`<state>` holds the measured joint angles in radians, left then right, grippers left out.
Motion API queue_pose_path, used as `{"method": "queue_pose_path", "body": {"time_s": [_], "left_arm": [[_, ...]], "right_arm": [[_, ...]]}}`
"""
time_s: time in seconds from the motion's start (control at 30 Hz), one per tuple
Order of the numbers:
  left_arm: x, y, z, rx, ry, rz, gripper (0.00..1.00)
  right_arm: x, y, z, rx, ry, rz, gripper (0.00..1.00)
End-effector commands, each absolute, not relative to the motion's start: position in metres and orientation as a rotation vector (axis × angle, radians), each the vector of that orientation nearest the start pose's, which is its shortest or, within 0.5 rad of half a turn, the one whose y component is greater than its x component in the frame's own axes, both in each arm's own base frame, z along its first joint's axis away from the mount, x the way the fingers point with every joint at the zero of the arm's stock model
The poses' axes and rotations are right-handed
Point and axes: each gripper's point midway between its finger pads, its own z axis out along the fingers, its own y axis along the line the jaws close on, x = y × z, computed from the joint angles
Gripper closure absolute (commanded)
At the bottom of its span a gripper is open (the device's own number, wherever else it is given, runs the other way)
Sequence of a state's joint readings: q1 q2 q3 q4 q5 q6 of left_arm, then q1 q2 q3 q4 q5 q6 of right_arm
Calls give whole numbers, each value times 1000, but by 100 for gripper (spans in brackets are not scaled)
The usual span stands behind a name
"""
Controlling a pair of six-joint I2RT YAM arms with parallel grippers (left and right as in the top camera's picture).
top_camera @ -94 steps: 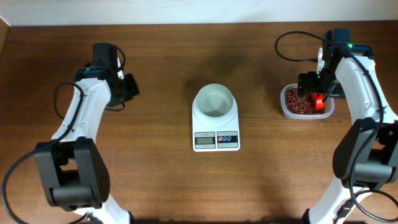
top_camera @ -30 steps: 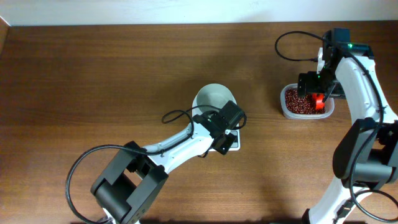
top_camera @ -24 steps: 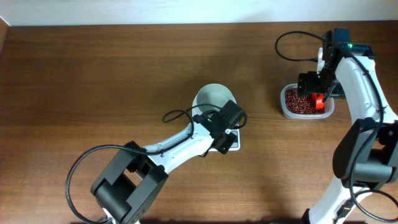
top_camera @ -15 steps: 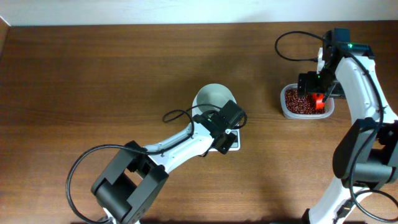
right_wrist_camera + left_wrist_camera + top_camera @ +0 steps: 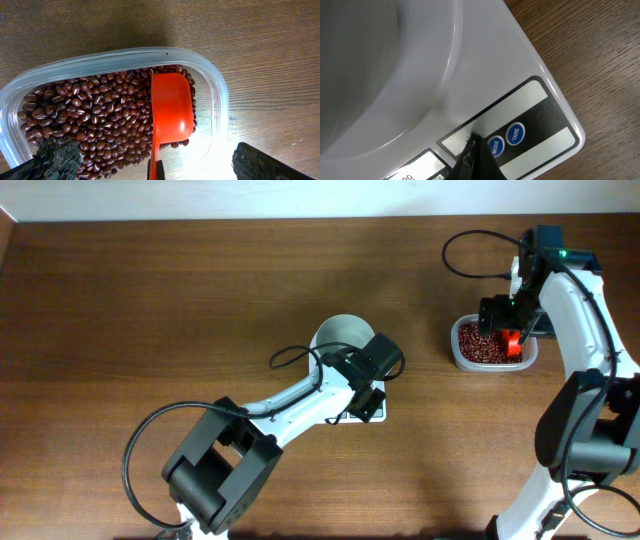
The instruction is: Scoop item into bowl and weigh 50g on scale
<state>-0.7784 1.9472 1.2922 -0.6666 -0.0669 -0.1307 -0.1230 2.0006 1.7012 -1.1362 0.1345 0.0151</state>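
So, the left fingers (image 5: pixel 470 162) are pinched fully shut with nothing in them, and their dark tip sits just left of the blue MODE button (image 5: pixel 495 146) on the kitchen scale (image 5: pixel 490 70). I can't tell if it's actually pressing down. The TARE button (image 5: pixel 515 134) is one spot further right of the tip. The white bowl (image 5: pixel 370 75) sits on the scale's platform, up and to the left of the tip.

Over on the other side, the right fingers (image 5: pixel 57 157) are spread wide and gripping nothing. They hang over a clear plastic tub (image 5: pixel 215 95) of red-brown beans (image 5: pixel 90 120) on the wooden counter (image 5: pixel 270 45). A red scoop (image 5: pixel 171 107) lies on the beans, with its handle pointing back into the gap between the two fingers, touching neither.
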Motion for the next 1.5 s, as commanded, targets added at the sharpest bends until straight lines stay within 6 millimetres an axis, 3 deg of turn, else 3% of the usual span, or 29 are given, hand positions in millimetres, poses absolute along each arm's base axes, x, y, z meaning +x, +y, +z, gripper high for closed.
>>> {"method": "queue_pose_path", "body": {"time_s": [0.0,0.2,0.57,0.63,0.7,0.87,0.97,1.0,1.07,1.17,1.23,1.3,1.33,1.37,1.47], "left_arm": [[294,-274,3,923,2791,-52,100],[290,-264,1,904,2832,-12,100],[294,-264,5,882,2827,-14,100],[298,-268,21,869,2789,-35,100],[297,-271,60,850,2730,-114,100],[291,-265,184,702,2476,-307,100],[302,-219,240,440,2369,-246,100],[309,-195,254,327,2339,-198,100],[325,-154,266,164,2310,-112,100],[356,-74,267,-180,2280,41,100],[383,-7,257,-440,2242,123,100],[406,45,235,-621,2220,177,100],[419,69,214,-690,2233,184,100],[425,79,201,-716,2251,164,100],[437,92,136,-787,2393,6,100]], "right_arm": [[407,-74,90,216,3016,-230,1],[407,-74,90,216,3016,-231,1],[407,-74,90,216,3016,-230,1],[407,-74,90,216,3016,-231,1],[407,-74,90,216,3016,-231,1],[407,-74,90,216,3016,-230,1],[407,-74,90,216,3016,-231,1],[407,-74,90,216,3016,-231,1],[407,-74,90,216,3016,-230,1],[407,-74,90,216,3016,-231,1],[407,-74,90,216,3016,-230,1],[407,-74,90,216,3016,-231,1],[407,-74,90,216,3016,-230,1],[407,-74,90,216,3016,-231,1],[407,-74,90,216,3016,-231,1]]}}
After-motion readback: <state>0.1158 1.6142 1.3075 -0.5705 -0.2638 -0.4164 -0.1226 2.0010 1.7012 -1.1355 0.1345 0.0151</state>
